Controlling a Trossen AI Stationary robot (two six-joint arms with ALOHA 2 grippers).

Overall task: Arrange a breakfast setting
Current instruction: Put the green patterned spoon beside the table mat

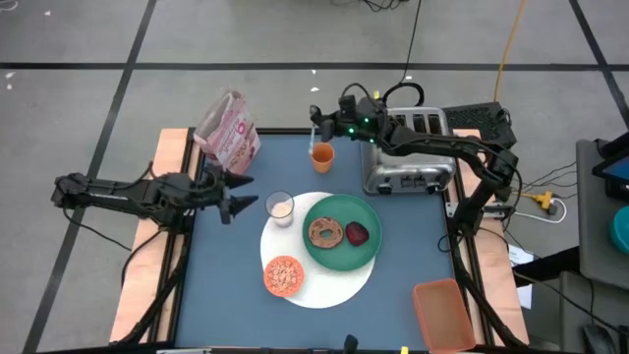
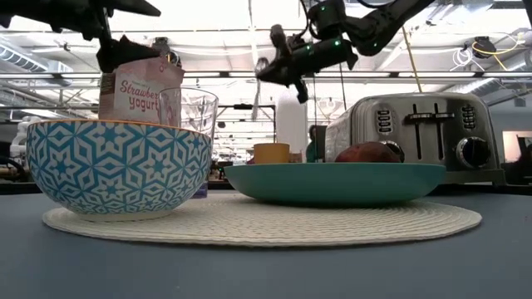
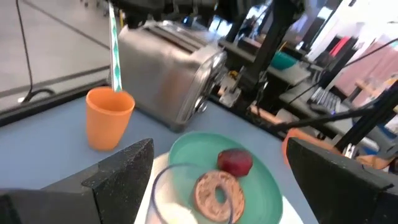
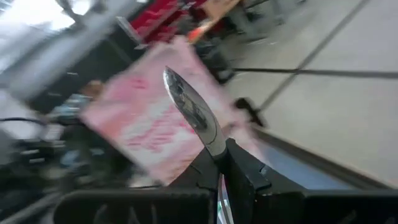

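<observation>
One mat [image 1: 324, 290], one plate [image 1: 369, 251], one bowl [image 1: 283, 276], one glass [image 1: 280, 208], one cup [image 1: 322, 156], one spoon [image 4: 194, 117], one bagel [image 1: 324, 233], one toaster [image 1: 408, 157], one cereal box [image 1: 229, 131], two arms.

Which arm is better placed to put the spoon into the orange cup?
Right. The right gripper holds the silver spoon just above the orange cup; the left gripper is open beside the milk glass.

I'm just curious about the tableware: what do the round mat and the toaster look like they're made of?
The round mat looks like woven fibre or cord, matte cream, with fine concentric ribbing. The toaster looks like brushed metal with a shiny, reflective casing.
</observation>
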